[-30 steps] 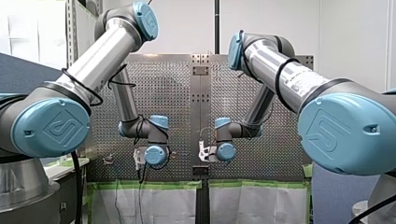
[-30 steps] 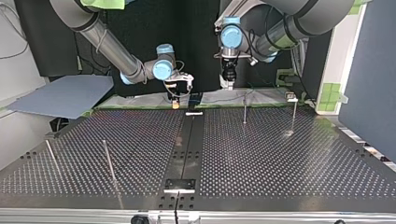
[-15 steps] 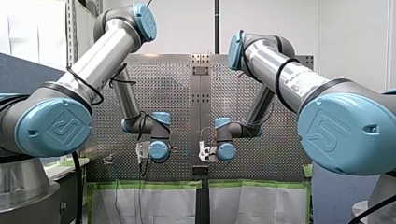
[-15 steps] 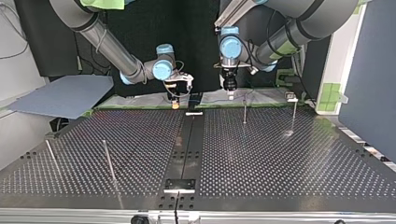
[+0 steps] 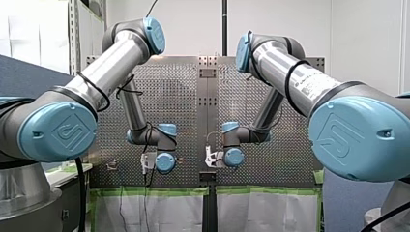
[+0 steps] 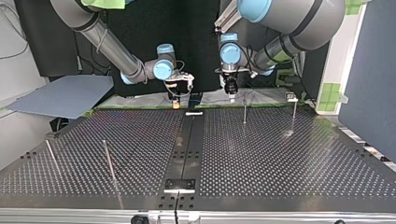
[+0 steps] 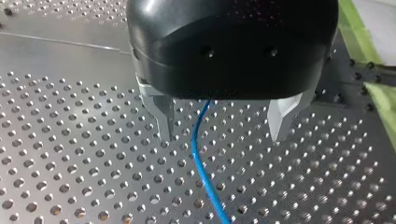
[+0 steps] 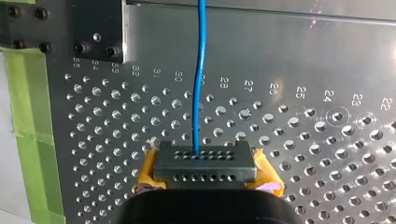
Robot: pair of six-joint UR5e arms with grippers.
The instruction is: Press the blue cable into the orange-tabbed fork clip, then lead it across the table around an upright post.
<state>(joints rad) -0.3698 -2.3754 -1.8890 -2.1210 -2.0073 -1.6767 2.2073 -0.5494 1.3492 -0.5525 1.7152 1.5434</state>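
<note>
Thin blue cable (image 8: 201, 70) is clenched in my yellow-padded right tool (image 8: 205, 169), running straight ahead, 12 o'clock; my left tool (image 7: 222, 135), at its 3 o'clock in the top view, straddles the cable, metal fingers (image 7: 164, 116) released

Perforated table (image 6: 280, 158), thin upright posts (image 6: 244, 111)

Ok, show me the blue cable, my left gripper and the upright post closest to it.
blue cable (image 7: 194, 133): left wrist view, the stretch between the open fingers.
left gripper (image 7: 222, 136): left wrist view, midway between its fingertips.
upright post (image 6: 244, 112): top view, middle of its shaft.
</note>
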